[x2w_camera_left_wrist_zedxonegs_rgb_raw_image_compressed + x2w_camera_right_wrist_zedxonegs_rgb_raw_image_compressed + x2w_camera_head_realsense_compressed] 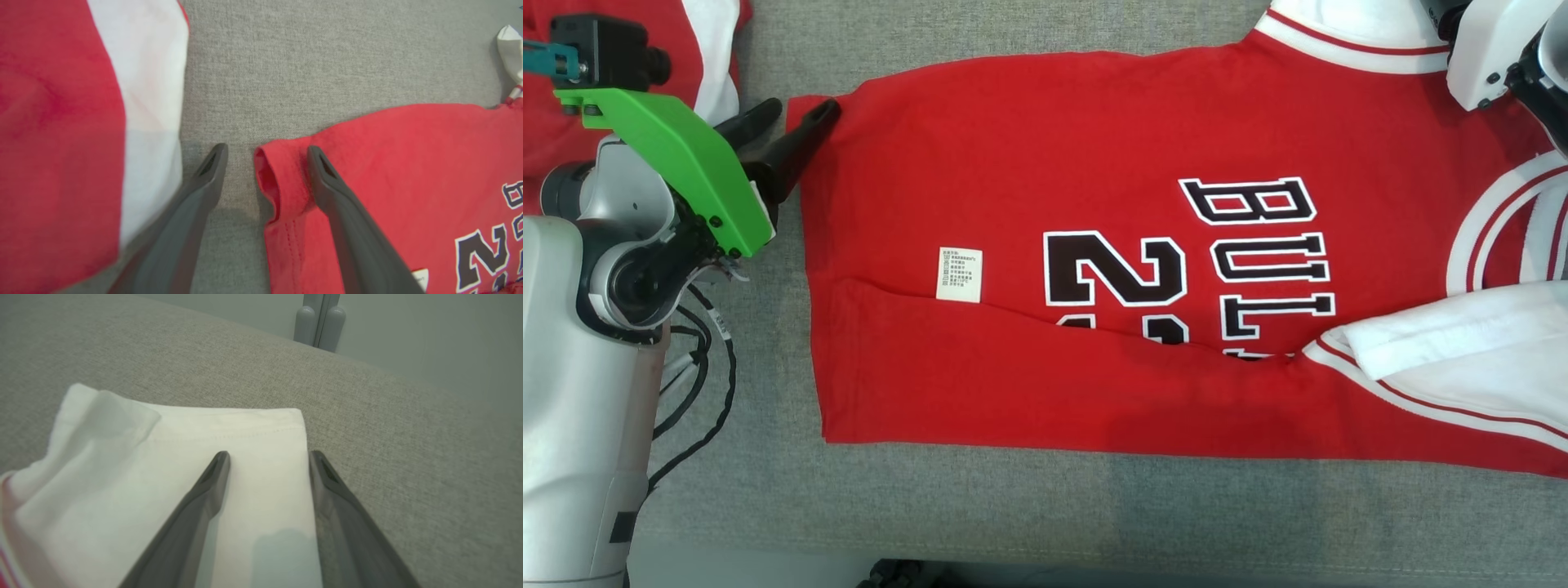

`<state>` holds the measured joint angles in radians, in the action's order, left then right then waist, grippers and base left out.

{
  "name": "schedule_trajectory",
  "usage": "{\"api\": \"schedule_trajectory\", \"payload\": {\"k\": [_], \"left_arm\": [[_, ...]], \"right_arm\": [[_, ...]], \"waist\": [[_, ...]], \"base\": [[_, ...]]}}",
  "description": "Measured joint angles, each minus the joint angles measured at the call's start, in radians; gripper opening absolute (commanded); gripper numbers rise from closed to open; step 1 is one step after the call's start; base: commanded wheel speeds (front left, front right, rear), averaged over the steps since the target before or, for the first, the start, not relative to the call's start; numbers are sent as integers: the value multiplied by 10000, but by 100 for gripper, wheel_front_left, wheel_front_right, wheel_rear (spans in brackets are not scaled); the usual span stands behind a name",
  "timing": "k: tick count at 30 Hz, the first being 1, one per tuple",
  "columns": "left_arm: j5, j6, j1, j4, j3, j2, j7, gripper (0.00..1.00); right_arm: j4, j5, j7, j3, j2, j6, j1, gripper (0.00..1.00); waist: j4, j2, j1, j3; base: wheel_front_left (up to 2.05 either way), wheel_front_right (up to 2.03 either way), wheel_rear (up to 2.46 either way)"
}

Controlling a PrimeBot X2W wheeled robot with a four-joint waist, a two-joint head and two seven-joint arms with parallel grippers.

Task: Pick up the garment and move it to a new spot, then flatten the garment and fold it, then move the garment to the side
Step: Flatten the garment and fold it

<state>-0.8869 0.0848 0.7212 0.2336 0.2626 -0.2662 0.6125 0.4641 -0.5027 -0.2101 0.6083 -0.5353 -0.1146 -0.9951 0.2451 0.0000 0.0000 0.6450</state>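
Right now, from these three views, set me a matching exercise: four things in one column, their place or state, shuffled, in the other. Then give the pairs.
Things
1. left gripper
2. right gripper
3. care label
4. second garment

Places or states
A. white patch on the jersey, beside the number
B. open, fingers above the white sleeve
C. red and white, at the head view's upper left
D. open, fingers either side of the jersey's red corner

Pairs: 1-D, 2-B, 3-A, 4-C
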Motion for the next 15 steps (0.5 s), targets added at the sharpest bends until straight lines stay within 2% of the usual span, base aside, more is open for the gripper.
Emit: {"api": "schedule_trajectory", "payload": {"k": [4,5,6,7,8,15], "left_arm": [[0,-2,-32,-65,15,-13,27,100],[0,-8,-33,-73,15,-13,27,81],[-2,-12,-35,-82,15,-12,27,45],[-4,-12,-37,-100,23,-12,31,16],[-4,-12,-38,-128,40,-12,33,0],[-6,23,-46,-259,171,-8,121,0]], "right_arm": [[36,0,69,50,-2,-75,-30,100],[48,0,69,61,0,-81,-53,100],[54,0,69,73,0,-81,-79,100],[59,0,69,81,4,-81,-101,100],[63,-2,69,88,10,-82,-115,100],[150,-13,105,132,0,-84,-218,100]], "waist": [[1,0,0,29],[-1,0,0,38],[-6,0,0,47],[-12,0,0,57],[-19,0,0,66],[-51,0,0,115]], "base": [[0,0,0],[0,0,0],[0,0,0],[0,0,0],[0,0,0],[0,0,0]]}}
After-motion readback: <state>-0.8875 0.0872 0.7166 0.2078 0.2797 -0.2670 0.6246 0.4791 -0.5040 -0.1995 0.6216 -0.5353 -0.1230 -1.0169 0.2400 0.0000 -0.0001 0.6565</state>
